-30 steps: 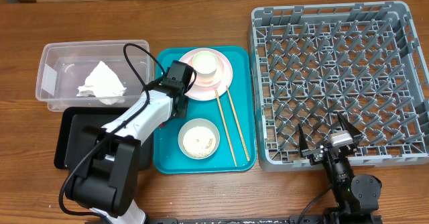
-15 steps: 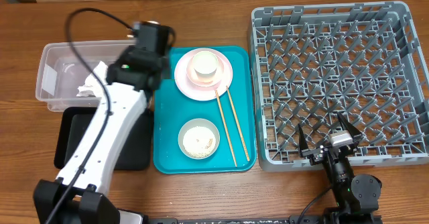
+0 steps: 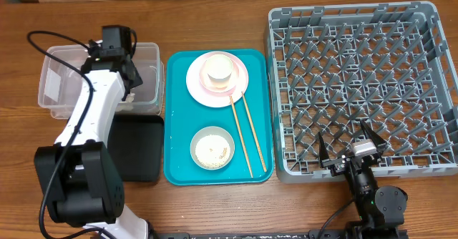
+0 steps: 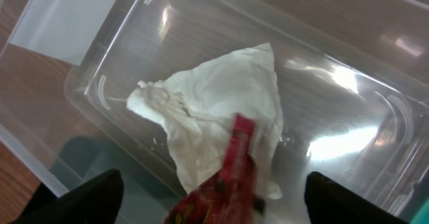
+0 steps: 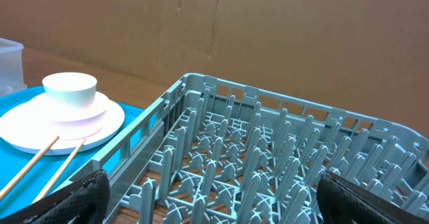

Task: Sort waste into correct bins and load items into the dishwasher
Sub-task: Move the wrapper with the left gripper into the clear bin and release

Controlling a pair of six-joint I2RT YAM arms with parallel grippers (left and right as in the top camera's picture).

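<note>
My left gripper [image 4: 213,178] hangs open over the clear tub [image 3: 51,89], its arm reaching across the tub in the overhead view. A red snack wrapper [image 4: 228,177] shows blurred between the spread fingers, touching neither, just above the crumpled white napkin [image 4: 214,110] on the tub's floor. On the teal tray, the white cup [image 3: 218,69] stands on the pink plate [image 3: 240,81], and a white bowl [image 3: 212,147] holds rice. My right gripper [image 5: 214,184] is open and empty at the near edge of the grey dish rack [image 3: 358,81].
The black tray [image 3: 139,149] lies in front of the clear tub, partly under my left arm. Two wooden chopsticks [image 3: 247,135] lie on the teal tray [image 3: 179,171] beside the bowl. A cardboard wall stands behind the table in the right wrist view.
My left arm has swung left from the plate to over the clear tub, and its jaws have opened off the wrapper. The right arm has not moved.
</note>
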